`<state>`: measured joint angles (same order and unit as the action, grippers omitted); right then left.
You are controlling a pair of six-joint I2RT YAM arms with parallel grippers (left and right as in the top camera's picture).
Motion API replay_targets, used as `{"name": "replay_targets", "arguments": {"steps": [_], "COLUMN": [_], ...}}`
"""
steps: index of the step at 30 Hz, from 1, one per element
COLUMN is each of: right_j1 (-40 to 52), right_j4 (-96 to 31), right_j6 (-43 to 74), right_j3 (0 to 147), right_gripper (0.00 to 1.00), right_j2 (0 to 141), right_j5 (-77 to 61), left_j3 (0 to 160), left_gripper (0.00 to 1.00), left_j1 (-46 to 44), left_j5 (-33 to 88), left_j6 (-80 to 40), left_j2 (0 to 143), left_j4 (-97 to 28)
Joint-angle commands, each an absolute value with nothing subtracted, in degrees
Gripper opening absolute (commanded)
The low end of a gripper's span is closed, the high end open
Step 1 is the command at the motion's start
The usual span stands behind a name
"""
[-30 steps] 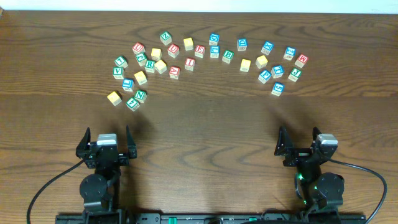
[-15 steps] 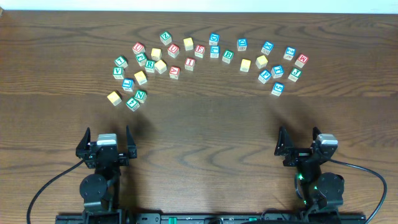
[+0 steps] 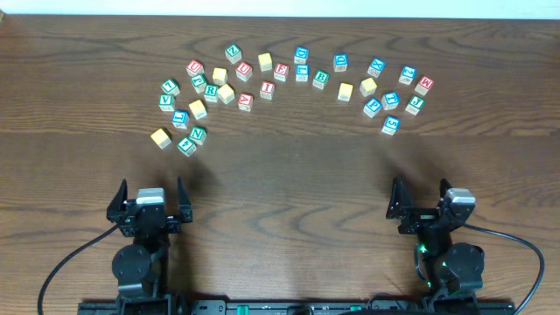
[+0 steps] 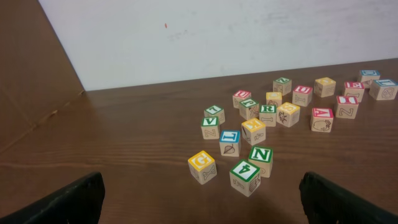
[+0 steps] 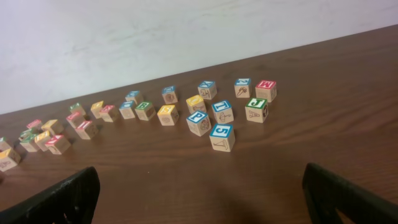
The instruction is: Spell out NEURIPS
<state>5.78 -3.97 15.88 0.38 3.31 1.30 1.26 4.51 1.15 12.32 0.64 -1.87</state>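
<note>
Small wooden letter cubes lie in an arc across the far half of the table. Among them I read a green N (image 3: 198, 134), also in the left wrist view (image 4: 260, 160), a green R (image 3: 211, 91), a red I (image 3: 267, 89), a red E (image 3: 281, 71) and a blue P (image 3: 373, 106), also in the right wrist view (image 5: 198, 122). A yellow-faced cube (image 3: 160, 137) sits at the arc's left end. My left gripper (image 3: 149, 199) and right gripper (image 3: 420, 197) are open and empty near the front edge, well short of the cubes.
Like cubes with other letters and a green 4 (image 4: 245, 176) are mixed in the arc. A blue cube (image 5: 222, 136) is nearest the right gripper. A white wall runs behind the table's far edge (image 3: 280, 17).
</note>
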Motion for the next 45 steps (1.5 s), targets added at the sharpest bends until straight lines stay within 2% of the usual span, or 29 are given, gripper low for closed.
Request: {"name": "replay_targets", "arguments": {"steps": [1, 23, 31, 37, 45], "right_j1": [5.23, 5.23, 5.23, 5.23, 5.23], "right_j4": [-4.14, -4.14, -4.14, -4.14, -4.14], "right_j6": [15.64, 15.64, 15.64, 15.64, 15.64], "right_j3": [0.32, 0.32, 0.32, 0.32, 0.32], "right_gripper": [0.99, 0.99, 0.99, 0.99, 0.99], "right_j2": [3.29, 3.29, 3.29, 3.29, 3.29], "right_j5": [1.56, 1.56, 1.56, 1.56, 1.56], "left_j3": [0.23, 0.23, 1.78, 8.56, 27.81], "left_gripper": [0.99, 0.99, 0.99, 0.99, 0.99], "left_j1": [4.82, 4.8, 4.82, 4.82, 4.82], "left_j5": [0.38, 0.43, 0.62, 0.71, 5.72], "left_j6": [13.26, 13.08, 6.55, 6.57, 6.81], "left_j2": [0.6, 0.64, 1.5, 10.02, 33.91], "left_j4": [-4.01, -3.57, -3.62, -3.64, -6.04]}}
